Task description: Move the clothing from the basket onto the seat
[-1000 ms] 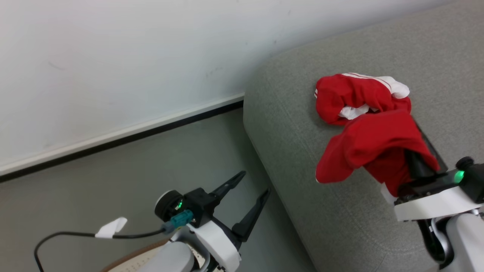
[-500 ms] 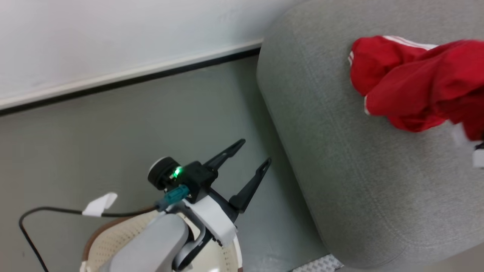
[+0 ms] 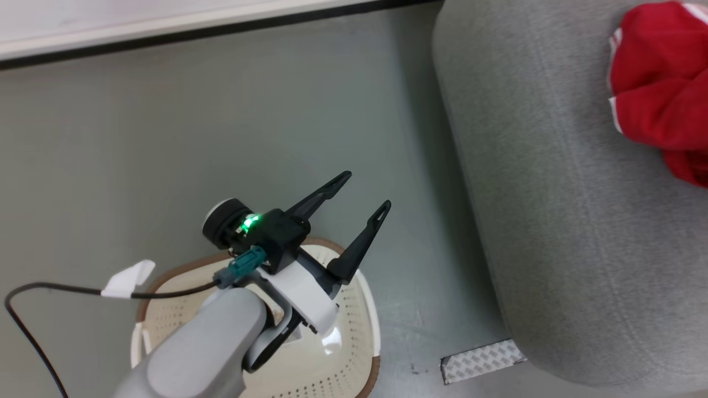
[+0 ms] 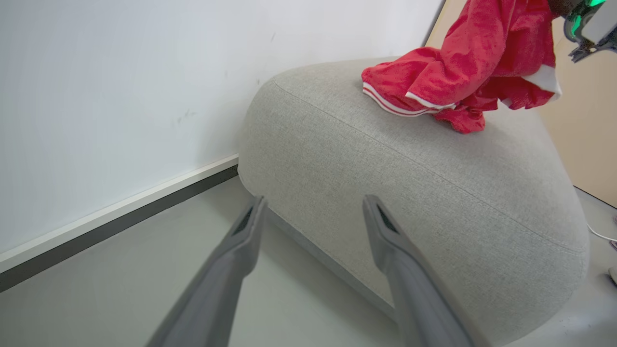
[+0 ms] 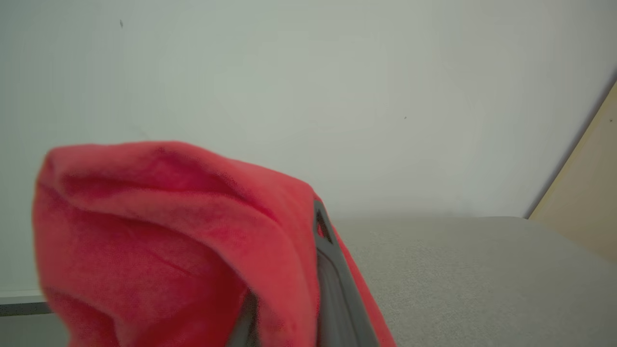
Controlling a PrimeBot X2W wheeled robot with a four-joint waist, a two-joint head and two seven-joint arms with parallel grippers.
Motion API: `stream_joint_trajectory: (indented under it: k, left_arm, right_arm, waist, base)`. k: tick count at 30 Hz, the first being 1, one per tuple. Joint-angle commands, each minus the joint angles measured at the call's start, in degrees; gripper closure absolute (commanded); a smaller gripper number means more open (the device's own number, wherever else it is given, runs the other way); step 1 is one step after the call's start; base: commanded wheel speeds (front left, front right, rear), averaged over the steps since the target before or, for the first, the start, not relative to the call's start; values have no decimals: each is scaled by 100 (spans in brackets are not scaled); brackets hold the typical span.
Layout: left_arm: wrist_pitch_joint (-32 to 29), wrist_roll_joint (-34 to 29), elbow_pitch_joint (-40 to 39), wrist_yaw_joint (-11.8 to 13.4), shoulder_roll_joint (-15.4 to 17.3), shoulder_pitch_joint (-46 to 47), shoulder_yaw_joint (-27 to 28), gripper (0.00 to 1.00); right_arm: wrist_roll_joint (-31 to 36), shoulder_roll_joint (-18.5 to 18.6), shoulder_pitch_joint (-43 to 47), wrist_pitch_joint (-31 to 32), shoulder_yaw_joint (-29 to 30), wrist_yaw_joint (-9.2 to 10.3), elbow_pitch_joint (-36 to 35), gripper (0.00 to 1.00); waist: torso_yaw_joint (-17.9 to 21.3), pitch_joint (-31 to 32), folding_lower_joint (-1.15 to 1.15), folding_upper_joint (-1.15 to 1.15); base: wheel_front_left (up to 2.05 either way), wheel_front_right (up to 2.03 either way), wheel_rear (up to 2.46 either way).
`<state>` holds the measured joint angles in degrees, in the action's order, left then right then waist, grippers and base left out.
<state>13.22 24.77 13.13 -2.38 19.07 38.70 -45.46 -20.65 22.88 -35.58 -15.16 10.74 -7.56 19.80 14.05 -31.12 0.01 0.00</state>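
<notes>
The red clothing [image 3: 658, 94] lies bunched on the grey seat [image 3: 553, 193] at the head view's top right. In the left wrist view the clothing [image 4: 458, 62] rises off the seat [image 4: 409, 159] toward my right wrist at the top right corner. The right wrist view has the clothing [image 5: 168, 231] draped over my right gripper [image 5: 311, 231], which is shut on it, with one finger [image 5: 330, 270] showing. My left gripper [image 3: 365, 190] stands open above the floor beside the seat, holding nothing. The cream basket [image 3: 365, 309] sits under my left arm, partly hidden.
A white wall with a white and black baseboard [image 3: 166, 30] runs behind the grey floor. A black cable with a white tag [image 3: 124, 278] trails from my left wrist. A grey textured strip [image 3: 481, 360] lies on the floor by the seat's corner. A beige panel [image 4: 588, 120] stands behind the seat.
The head camera has tipped down and to the left, so more of the basket came into the picture and the clothing slid to the top right edge. My left gripper stays open.
</notes>
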Motion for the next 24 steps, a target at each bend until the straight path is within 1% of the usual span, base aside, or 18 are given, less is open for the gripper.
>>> stream_joint_trajectory:
  k: [1, 6, 9, 13, 15, 17, 18, 19, 20, 21, 22, 24]
  left_arm:
    - [53, -79, 3, 18, 33, 68, 0, 0]
    - [71, -78, 42, 6, -17, 138, -2, 0]
    - [101, -75, 68, 1, -41, 170, 3, 0]
    - [123, -49, 120, -7, -80, 178, 13, 0]
    - [143, -25, 160, -14, -94, 148, 24, 0]
    - [150, -2, 202, -15, -109, 106, 37, 0]
    - [156, 6, 221, -17, -113, 84, 43, 0]
    - [159, 16, 234, -20, -118, 72, 52, 0]
    - [166, 17, 245, -22, -130, 61, 61, 0]
    - [173, 23, 254, -23, -141, 48, 69, 0]
    - [180, 29, 268, -26, -156, 30, 78, 0]
    - [189, 45, 299, -29, -185, -14, 97, 0]
  right_arm:
    - [-28, 75, -99, 5, -92, 15, 203, 100]
    - [-232, 392, -404, 103, -528, 15, 1104, 100]
    - [-358, 577, -556, 371, -819, 15, 1638, 100]
    - [-780, 749, -686, 1169, -1284, 15, 2260, 100]
    - [-1057, 787, -658, 1664, -1562, 15, 2448, 100]
    - [-1358, 859, -666, 2032, -1748, 14, 2560, 100]
    - [-1456, 879, -638, 2203, -1837, 14, 2622, 92]
    - [-1558, 913, -630, 2323, -1929, 15, 2646, 70]
    - [-1667, 941, -633, 2387, -1992, 15, 2647, 54]
    - [-1720, 979, -638, 2407, -2046, 14, 2640, 17]
    - [-1774, 1027, -637, 2396, -2102, 14, 2645, 0]
    - [-1844, 1093, -637, 2337, -2201, 14, 2656, 0]
  waist:
    - [-112, -119, -1, 0]
    - [-195, -216, -1, 0]
    - [-243, -254, -1, 0]
    - [-308, -243, -1, 0]
    - [-324, -201, -1, 0]
    - [-327, -149, -1, 0]
    - [-326, -112, -1, 0]
    - [-326, -81, -1, 0]
    - [-325, -42, -1, 0]
    - [-321, 2, -1, 0]
    - [-318, 53, -1, 0]
    - [-311, 163, -1, 0]
  base:
    - [0, 0, 0]
    - [0, 0, 0]
    - [0, 0, 0]
    - [0, 0, 0]
    - [0, 0, 0]
    - [0, 0, 0]
    - [0, 0, 0]
    - [0, 0, 0]
    - [0, 0, 0]
    - [0, 0, 0]
    - [0, 0, 0]
    - [0, 0, 0]
